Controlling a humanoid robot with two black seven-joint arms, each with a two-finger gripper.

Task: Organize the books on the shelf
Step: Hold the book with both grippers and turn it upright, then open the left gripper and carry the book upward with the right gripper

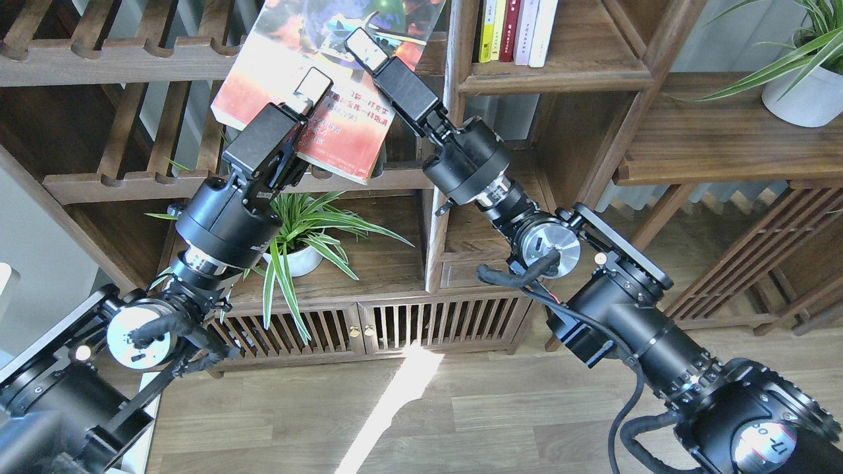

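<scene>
1. Head view: we have the red-orange book [342,92] up in front of the slatted racks [132,62], tilted, its lower corner near the rail.
2. Our left pincer [315,89] grips its lower edge, fingers closed on the cover.
3. Our right pincer [365,51] clamps it higher up.
4. Books [517,29] stand upright in the cubby [553,79] to the right.

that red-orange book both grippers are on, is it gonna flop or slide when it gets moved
The red-orange book looks thick at its lower corner, so it probably stays fairly flat rather than drooping. Its cover looks glossy, so it may slip against the left gripper or right gripper. It sits tilted across the slatted rack, so it could pivot if only one side is pushed.
</scene>
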